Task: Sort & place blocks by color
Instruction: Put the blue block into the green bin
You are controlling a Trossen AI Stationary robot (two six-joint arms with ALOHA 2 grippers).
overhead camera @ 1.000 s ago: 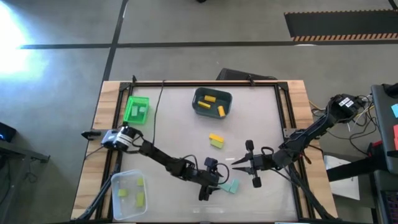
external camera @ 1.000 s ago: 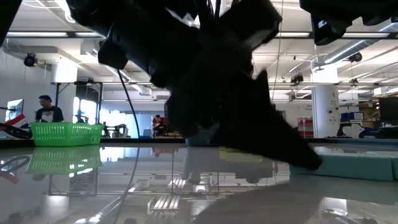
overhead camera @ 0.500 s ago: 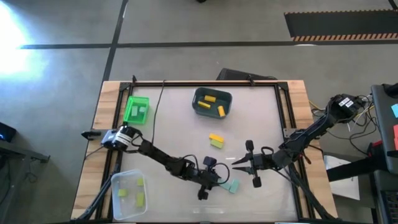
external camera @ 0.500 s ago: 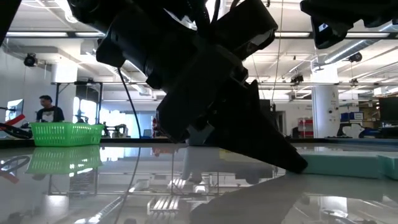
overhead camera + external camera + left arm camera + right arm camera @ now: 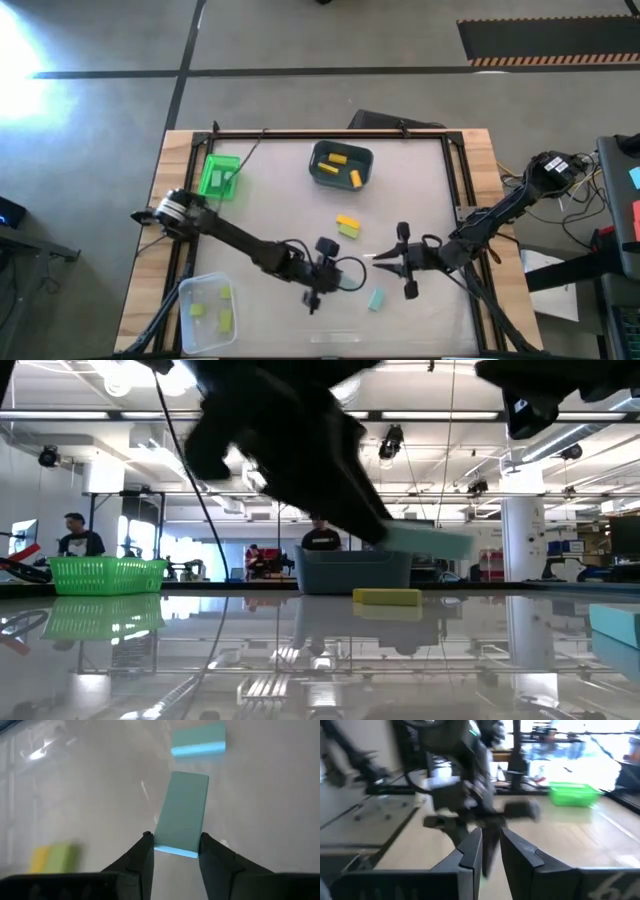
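Observation:
My left gripper (image 5: 328,274) is over the table's middle near part, shut on a teal bar block (image 5: 181,812), which also shows in the low view as the teal bar (image 5: 432,541). A second teal block (image 5: 376,299) lies flat on the table just beyond it. A yellow block and a lime block (image 5: 347,226) lie side by side farther back. My right gripper (image 5: 383,262) hovers to the right of them, pointing at the left arm. Its fingers (image 5: 470,852) stand close together with nothing between. My left gripper pinches the teal bar's near end (image 5: 175,846) between its two fingers, one on each long side. The fingers slant down from the table's left and lie along the bar, which sticks out ahead of them. The bar is lifted clear of the table.
A dark bin (image 5: 341,165) with yellow blocks stands at the back middle. A bright green bin (image 5: 220,175) is at the back left, and a clear bin (image 5: 208,312) with lime blocks at the near left. A raised frame (image 5: 330,133) rims the table.
My left gripper has risen from the two teal blocks and drawn back toward the table's left edge, lifting one teal bar clear of the table. The other teal block has stayed where it was.

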